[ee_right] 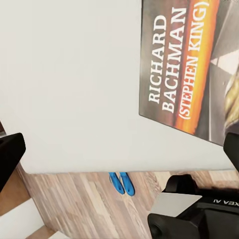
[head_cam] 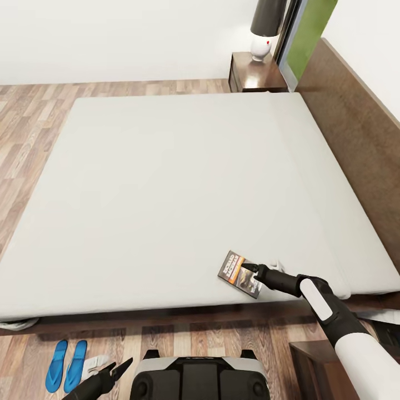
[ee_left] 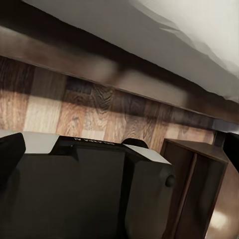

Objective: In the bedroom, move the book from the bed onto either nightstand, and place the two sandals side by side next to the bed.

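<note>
Left pincer (head_cam: 119, 368) open; right pincer (head_cam: 251, 268) open over book (head_cam: 239, 273) reading "RICHARD BACHMAN (STEPHEN KING)".

A white bulbous table lamp (head_cam: 260, 47) with a dark cylindrical shade (head_cam: 268, 16) stands in the far corner, beside a tall black-framed window (head_cam: 293, 39) showing green grass, while a crumpled white cloth (head_cam: 95, 364) lies on the wood-plank floor (head_cam: 33, 128).
</note>
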Available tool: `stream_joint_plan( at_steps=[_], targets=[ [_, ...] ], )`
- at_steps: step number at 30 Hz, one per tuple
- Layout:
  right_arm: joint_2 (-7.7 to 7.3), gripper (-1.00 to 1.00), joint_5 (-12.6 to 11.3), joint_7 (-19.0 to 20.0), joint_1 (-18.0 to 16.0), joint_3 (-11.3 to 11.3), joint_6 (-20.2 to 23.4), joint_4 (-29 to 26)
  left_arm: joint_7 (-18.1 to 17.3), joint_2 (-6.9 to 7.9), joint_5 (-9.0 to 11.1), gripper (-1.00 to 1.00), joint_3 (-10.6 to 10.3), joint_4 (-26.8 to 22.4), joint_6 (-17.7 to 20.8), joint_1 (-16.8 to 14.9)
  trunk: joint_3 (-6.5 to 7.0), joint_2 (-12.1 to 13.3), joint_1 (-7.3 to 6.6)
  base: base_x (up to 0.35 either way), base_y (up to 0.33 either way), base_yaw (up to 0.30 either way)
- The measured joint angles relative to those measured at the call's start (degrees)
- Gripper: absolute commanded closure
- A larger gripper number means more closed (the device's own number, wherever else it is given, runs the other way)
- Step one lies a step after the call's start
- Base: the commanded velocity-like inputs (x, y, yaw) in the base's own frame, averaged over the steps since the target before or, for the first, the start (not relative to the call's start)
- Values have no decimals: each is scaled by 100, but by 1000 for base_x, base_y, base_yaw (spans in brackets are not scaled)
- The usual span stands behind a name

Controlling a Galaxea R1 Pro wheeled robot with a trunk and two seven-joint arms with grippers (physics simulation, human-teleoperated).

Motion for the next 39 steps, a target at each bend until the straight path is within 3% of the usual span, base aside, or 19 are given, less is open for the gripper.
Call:
stream_joint_plan(
  at_steps=[7, 11, 12, 16, 19, 21, 23, 26, 32, 39],
  targets=[
    [22, -100, 3, -42, 0, -1, -6, 20, 4, -9, -4, -100, -1, 0, -2, 0, 0, 0, 0, 3, 0, 0],
    [305, -100, 11, -104, -3, -28, -6, -100, 1, -17, -13, -100, -7, 0, -5, 0, 0, 0, 0, 0, 0, 0],
    [432, -100, 5, -312, -9, -35, -8, -315, 0, -22, -16, -100, -8, 1, -6, -1, 0, 0, 0, 0, 0, 0],
    [522, -100, 15, -1127, -16, -38, -17, -609, 0, -23, -17, -100, -8, 0, -6, 0, 0, 0, 0, 0, 0, 0],
    [583, -100, 15, -1434, -17, -39, -66, -684, 0, -25, -17, -100, -9, 0, -6, 0, 0, 0, 0, 0, 0, 0],
    [651, -100, 34, -1662, -18, -39, -699, -734, 0, -26, -17, -100, -9, 0, -6, 0, 0, 0, 0, 0, 0, 0],
    [657, -100, 41, -1689, -18, -40, -1062, -736, 0, -26, -17, -100, -9, 0, -6, 0, 0, 0, 0, 0, 0, 0],
    [665, -100, 56, -1725, -19, -42, -2165, -718, 0, -28, -17, -100, -14, 0, -6, 0, 0, 0, 0, 0, 0, 0],
    [660, -100, 47, -1742, -18, -48, -2517, -717, 6, -36, -21, -100, -23, 2, -7, 0, 0, 0, 0, 0, 0, 0],
    [643, -100, 23, -1737, -31, -49, -2454, -719, 8, -74, -25, -100, -34, 4, -13, 0, 0, 0, 0, 0, 0, 0]
  ],
)
